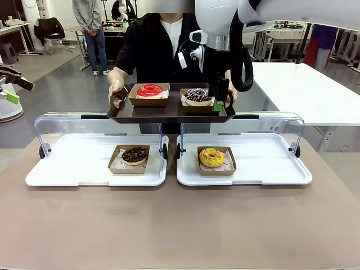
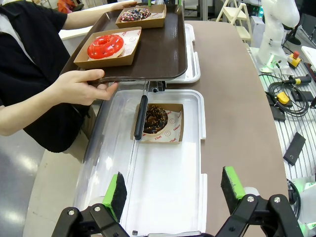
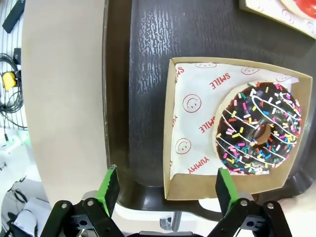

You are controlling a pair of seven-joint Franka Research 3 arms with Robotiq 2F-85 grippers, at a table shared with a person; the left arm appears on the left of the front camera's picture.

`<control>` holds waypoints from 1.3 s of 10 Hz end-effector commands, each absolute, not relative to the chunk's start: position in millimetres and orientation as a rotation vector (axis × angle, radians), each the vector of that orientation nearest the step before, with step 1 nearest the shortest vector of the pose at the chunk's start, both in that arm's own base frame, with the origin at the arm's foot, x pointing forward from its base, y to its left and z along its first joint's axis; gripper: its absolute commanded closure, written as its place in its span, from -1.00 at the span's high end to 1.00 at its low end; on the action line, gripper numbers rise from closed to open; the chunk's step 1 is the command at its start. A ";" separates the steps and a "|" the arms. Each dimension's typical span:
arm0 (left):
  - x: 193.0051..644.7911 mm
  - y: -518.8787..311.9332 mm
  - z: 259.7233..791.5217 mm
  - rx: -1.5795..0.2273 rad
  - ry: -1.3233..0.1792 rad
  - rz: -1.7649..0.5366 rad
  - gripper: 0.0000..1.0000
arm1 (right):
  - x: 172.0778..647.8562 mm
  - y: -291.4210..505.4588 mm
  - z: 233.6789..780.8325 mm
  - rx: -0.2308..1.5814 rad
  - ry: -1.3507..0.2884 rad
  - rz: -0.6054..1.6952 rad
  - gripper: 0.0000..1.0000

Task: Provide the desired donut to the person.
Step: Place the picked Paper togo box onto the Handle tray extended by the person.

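The person (image 1: pixel 163 45) in a black top holds a dark brown tray (image 1: pixel 169 111) at the far side of the table. On it a red-glazed donut (image 1: pixel 149 90) and a chocolate donut with coloured sprinkles (image 1: pixel 197 94) each sit in a cardboard box. My right gripper (image 1: pixel 219 101) hangs over the tray's right end. In the right wrist view the right gripper (image 3: pixel 166 192) is open, with the near corner of the sprinkled donut's box (image 3: pixel 197 148) below the green pads and the donut (image 3: pixel 259 129) off to one side. My left gripper (image 1: pixel 18 91) waits open at the far left.
Two white trays with raised clear lids lie on the table: the left tray (image 1: pixel 73 163) has a chocolate donut (image 1: pixel 134 155), the right tray (image 1: pixel 270 163) a yellow donut (image 1: pixel 211 157). The left gripper (image 2: pixel 174 192) looks along the left tray; a hand (image 2: pixel 81 88) grips the brown tray's edge.
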State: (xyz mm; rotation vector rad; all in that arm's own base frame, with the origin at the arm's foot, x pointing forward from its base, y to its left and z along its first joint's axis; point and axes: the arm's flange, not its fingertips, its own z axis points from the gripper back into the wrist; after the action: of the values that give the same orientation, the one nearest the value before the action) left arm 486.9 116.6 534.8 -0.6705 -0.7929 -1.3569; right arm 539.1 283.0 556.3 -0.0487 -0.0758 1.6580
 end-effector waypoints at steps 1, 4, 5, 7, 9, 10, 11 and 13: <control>486.5 117.1 536.5 -0.686 -0.804 -1.351 1.00 | 529.1 275.4 559.4 -0.005 -0.052 1.694 1.00; 486.5 117.1 536.5 -0.686 -0.804 -1.351 1.00 | 481.1 249.1 608.1 0.080 0.075 1.744 1.00; 486.5 117.1 536.5 -0.686 -0.804 -1.351 1.00 | 456.9 230.7 627.7 0.064 0.104 1.736 1.00; 486.5 117.1 536.5 -0.686 -0.804 -1.351 1.00 | 406.6 196.3 662.9 0.036 0.080 1.750 1.00; 486.5 117.1 536.5 -0.686 -0.804 -1.351 1.00 | 375.1 172.3 677.7 -0.046 0.040 1.698 1.00; 486.5 117.1 536.5 -0.686 -0.804 -1.351 1.00 | 363.2 163.0 679.9 -0.089 0.020 1.660 1.00; 486.5 117.1 536.5 -0.686 -0.804 -1.351 1.00 | 357.1 156.2 679.1 -0.126 0.017 1.623 1.00; 486.5 117.1 536.5 -0.686 -0.804 -1.351 1.00 | 361.9 158.5 703.0 -0.067 0.030 1.664 1.00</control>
State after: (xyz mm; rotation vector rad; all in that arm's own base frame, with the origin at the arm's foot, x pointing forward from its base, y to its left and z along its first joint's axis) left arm 487.2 117.1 534.1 -0.6713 -0.7922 -1.3556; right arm 358.8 151.4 695.1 -0.0918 0.0237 1.6489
